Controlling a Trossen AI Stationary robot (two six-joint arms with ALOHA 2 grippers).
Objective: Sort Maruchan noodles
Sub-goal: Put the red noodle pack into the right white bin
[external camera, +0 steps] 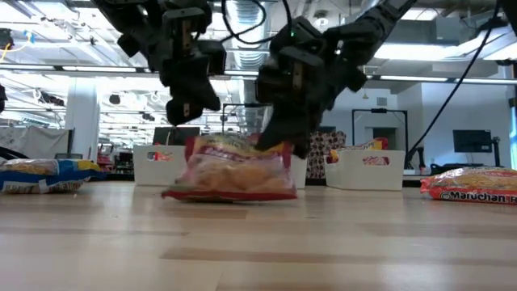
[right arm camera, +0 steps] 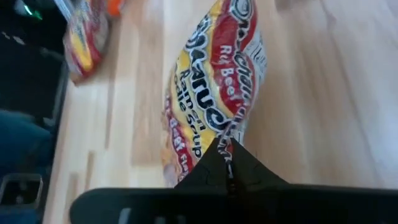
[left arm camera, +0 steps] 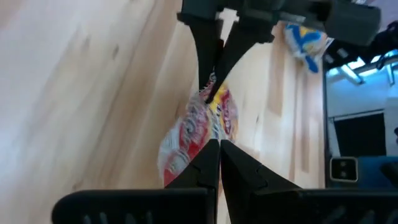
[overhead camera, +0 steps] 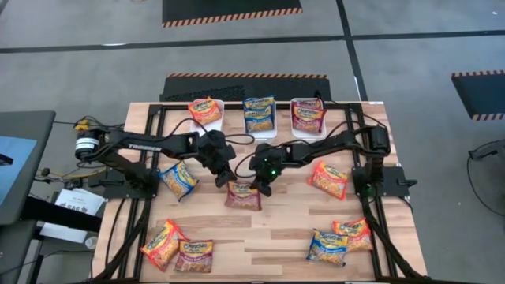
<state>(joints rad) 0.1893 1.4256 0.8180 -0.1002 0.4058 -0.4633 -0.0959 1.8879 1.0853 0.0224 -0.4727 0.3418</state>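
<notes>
I have the right gripper (overhead camera: 261, 186) at the middle of the table (overhead camera: 276, 237), its fingers clamped on the edge of a dark red noodle packet (overhead camera: 243, 196). In the low view that packet (external camera: 234, 174) is tipped up at the pinched edge while its other edge rests on the wood. My left gripper (overhead camera: 223, 177) hangs just beside it with fingers pressed together, holding nothing.

Three white bins (overhead camera: 259, 118) line the far edge, one with an orange packet (overhead camera: 205, 110), one with blue-and-yellow packets (overhead camera: 259, 113), one with a dark red packet (overhead camera: 307, 114). I see loose packets elsewhere: one blue-and-yellow packet (overhead camera: 178, 180) toward the left edge, an orange one (overhead camera: 329, 179) toward the right edge, two (overhead camera: 177, 251) near the near-left corner, two more (overhead camera: 339, 241) near the near-right corner.
</notes>
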